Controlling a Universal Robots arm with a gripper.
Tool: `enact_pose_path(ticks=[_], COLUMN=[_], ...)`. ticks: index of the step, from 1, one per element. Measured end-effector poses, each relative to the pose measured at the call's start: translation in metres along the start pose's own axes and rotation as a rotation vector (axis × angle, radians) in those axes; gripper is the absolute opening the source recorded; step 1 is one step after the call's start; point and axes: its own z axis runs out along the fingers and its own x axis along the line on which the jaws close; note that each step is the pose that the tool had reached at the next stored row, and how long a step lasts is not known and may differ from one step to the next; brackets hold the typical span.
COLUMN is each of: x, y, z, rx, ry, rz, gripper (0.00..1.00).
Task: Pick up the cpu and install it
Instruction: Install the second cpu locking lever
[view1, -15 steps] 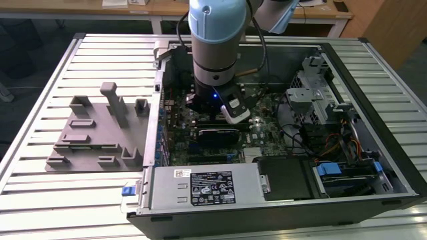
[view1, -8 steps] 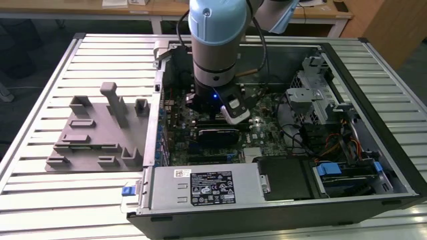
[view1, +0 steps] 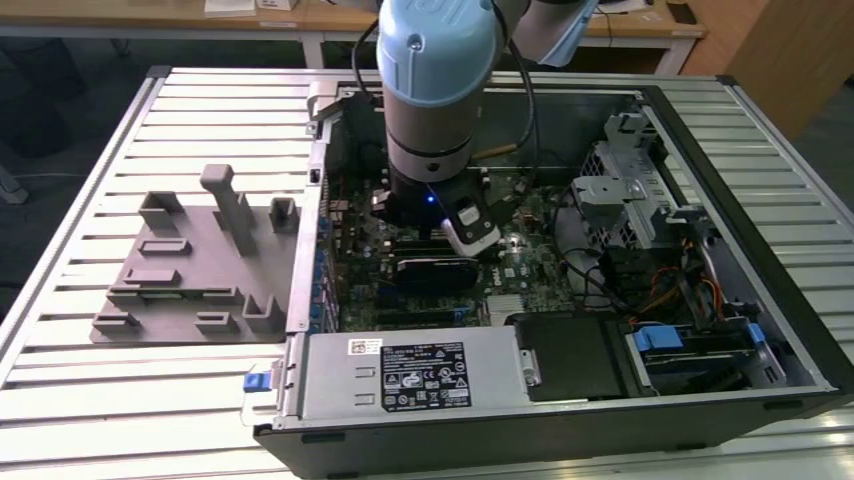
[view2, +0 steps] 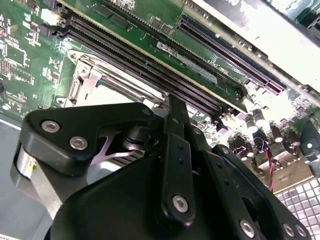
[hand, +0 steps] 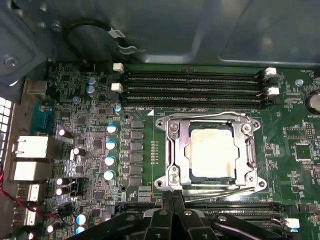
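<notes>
Silver cpu (hand: 211, 152) seated in socket frame (hand: 172, 150) | gripper (hand: 172, 202) just beside it, fingers together, holding nothing | motherboard (hand: 95, 150) beneath

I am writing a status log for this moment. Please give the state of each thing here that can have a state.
cpu: seated flat in the socket, top bare.
socket frame: surrounds the cpu.
memory slots: empty.
computer case: lying on its side, open.
grey tray: on the table beside the case.
gripper: just beside the socket, not holding the cpu.

No legible print, even on power supply label (view1: 426, 378)
</notes>
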Motion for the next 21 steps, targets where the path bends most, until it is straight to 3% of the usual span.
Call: enact_pose_path(ticks=[10, 13, 18, 21], x=[0.0014, 0.002, 0.0074, 0.009], y=[-0.007, -0.0079, -0.0088, -0.0094], z=[0.0065, 0.0099, 0.0132, 0.0154], rx=[-0.0618, -0.0725, -0.1002, -0.105], ry=[0.0007, 0.0009, 0.0009, 0.0009], rz=[-0.003, -0.003, -0.002, -0.002], gripper=[0.11, 0.11, 0.11, 0.11])
